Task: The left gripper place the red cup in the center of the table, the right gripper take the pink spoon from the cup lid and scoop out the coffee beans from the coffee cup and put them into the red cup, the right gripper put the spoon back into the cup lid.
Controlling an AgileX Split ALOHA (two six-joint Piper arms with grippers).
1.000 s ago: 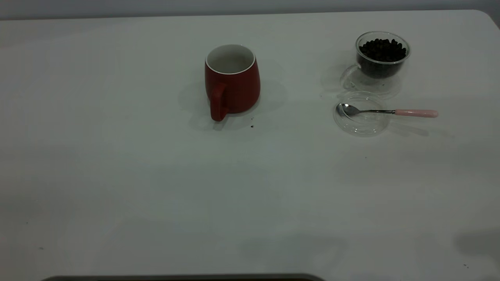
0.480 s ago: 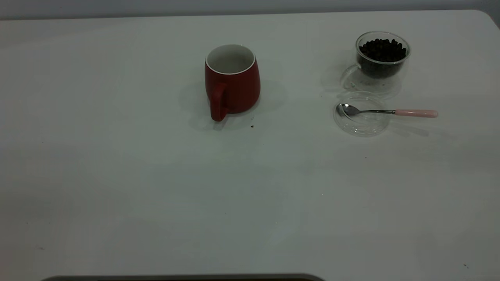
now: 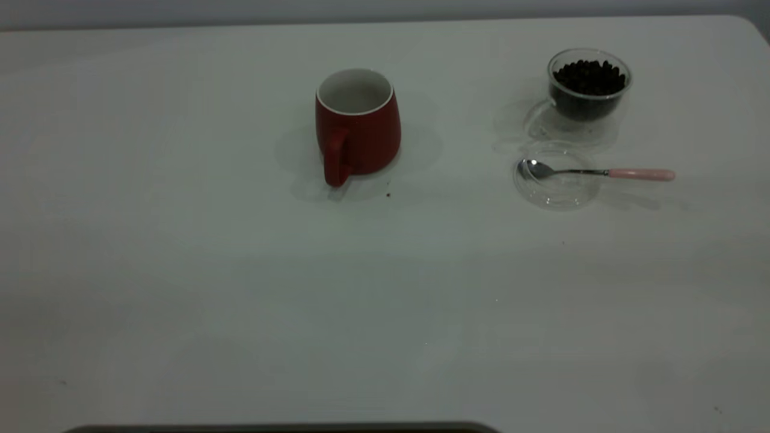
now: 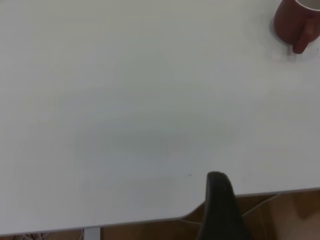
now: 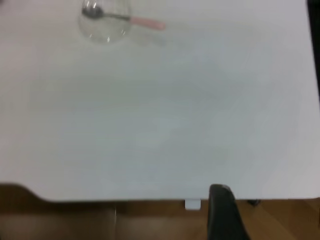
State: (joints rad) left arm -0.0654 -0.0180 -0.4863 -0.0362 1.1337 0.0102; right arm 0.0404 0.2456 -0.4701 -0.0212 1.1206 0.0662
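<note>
The red cup (image 3: pixel 358 123) stands upright near the middle of the table (image 3: pixel 240 270), handle toward the front; it also shows in the left wrist view (image 4: pixel 297 22). The coffee cup (image 3: pixel 588 84) with coffee beans (image 3: pixel 589 75) stands at the back right. In front of it lies the cup lid (image 3: pixel 556 177) with the pink spoon (image 3: pixel 595 173) across it, bowl in the lid, handle pointing right. The left gripper (image 4: pixel 220 205) and the right gripper (image 5: pixel 222 210) hover at the table's front edge, far from everything. The right wrist view shows the lid (image 5: pixel 105 22) and spoon (image 5: pixel 145 22).
A tiny dark speck (image 3: pixel 388 195) lies by the red cup's base. A dark strip (image 3: pixel 277 428) runs along the front edge. Brown floor (image 4: pixel 280 215) shows below the table edge. The table's rounded corner is at the back right.
A faint shadow at the table's front right has faded away. The cups, lid and spoon have not moved.
</note>
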